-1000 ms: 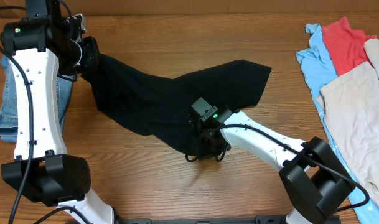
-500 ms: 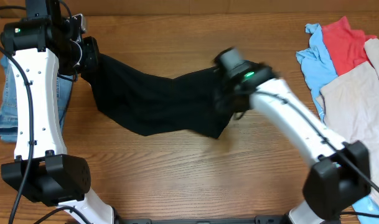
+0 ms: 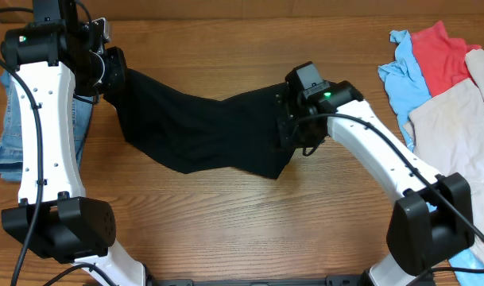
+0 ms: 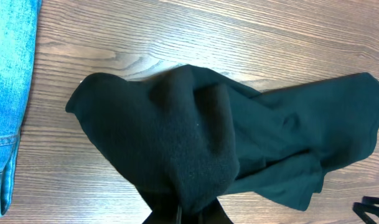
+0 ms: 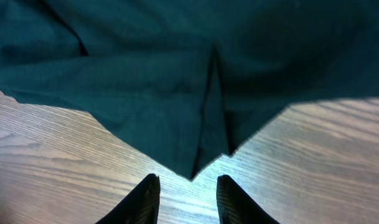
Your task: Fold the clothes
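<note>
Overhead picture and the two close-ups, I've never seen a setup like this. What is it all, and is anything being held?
Two white robot arms work at a wooden table. One picture looks down from above; the other two come from a camera on each wrist. A black T-shirt is spread across the table. The left fingers pinch one bunched end of it. The right fingers are open and empty, just short of its corner. Blue jeans lie at the far left, and a pile of blue, red and beige clothes at the far right.
</note>
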Tool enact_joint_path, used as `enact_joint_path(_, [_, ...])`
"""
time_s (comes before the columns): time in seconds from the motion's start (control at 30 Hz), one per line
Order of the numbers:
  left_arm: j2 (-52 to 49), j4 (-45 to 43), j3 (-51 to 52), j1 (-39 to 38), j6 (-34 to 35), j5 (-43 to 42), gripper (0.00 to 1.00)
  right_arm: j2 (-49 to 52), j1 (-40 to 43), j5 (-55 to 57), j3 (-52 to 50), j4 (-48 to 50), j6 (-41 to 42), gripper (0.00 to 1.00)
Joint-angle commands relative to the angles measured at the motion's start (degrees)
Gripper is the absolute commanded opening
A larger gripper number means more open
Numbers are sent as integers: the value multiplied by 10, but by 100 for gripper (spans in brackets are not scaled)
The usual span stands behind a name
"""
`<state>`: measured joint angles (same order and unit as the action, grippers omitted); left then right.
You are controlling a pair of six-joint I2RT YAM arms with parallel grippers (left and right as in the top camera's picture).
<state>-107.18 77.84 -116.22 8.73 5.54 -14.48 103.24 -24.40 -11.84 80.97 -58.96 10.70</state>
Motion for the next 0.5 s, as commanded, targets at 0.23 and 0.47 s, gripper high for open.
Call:
enact_joint_path(0.23, [-1, -1, -3, -1, -13, 0, 4, 117, -4, -17, -6, 56, -37, 33])
enact_joint_path(0.47, [-1, -1, -3, -1, -13, 1, 4, 120, -4, -29, 0, 58, -37, 34])
